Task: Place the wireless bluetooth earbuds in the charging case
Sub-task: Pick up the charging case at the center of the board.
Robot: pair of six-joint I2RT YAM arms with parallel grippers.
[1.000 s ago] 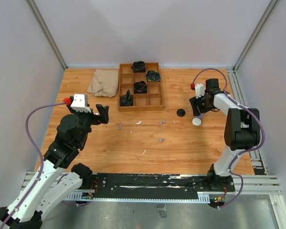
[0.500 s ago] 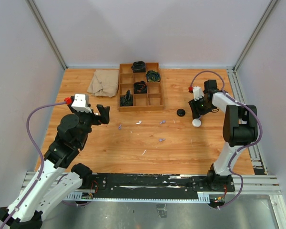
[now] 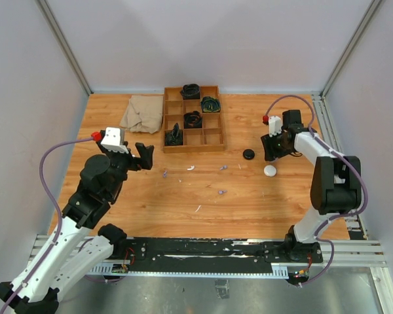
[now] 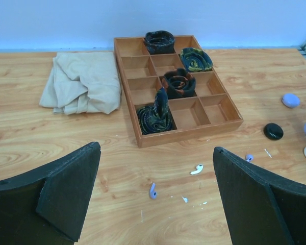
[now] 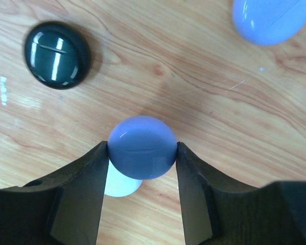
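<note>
My right gripper (image 5: 142,153) is shut on a round lilac charging case (image 5: 142,147), held just above the table with a seam line across its front. In the top view this gripper (image 3: 273,149) is at the right of the table. Several tiny earbuds lie loose mid-table: a lilac one (image 4: 153,191), a white one (image 4: 196,169) and another lilac one (image 4: 249,157). More earbuds show in the top view (image 3: 221,192). My left gripper (image 4: 155,149) hangs open above the lilac and white earbuds, well clear of them (image 3: 143,156).
A white puck (image 5: 121,185) lies under the held case, a black puck (image 5: 56,54) to its left, and a second lilac puck (image 5: 268,18) beyond. A wooden divided tray (image 3: 223,134) with dark coiled items and a folded beige cloth (image 3: 141,112) sit at the back.
The right jaws narrowed onto the lilac case and the gripper drew slightly toward the back, leaving the white puck showing on its own. The left arm barely moved.
</note>
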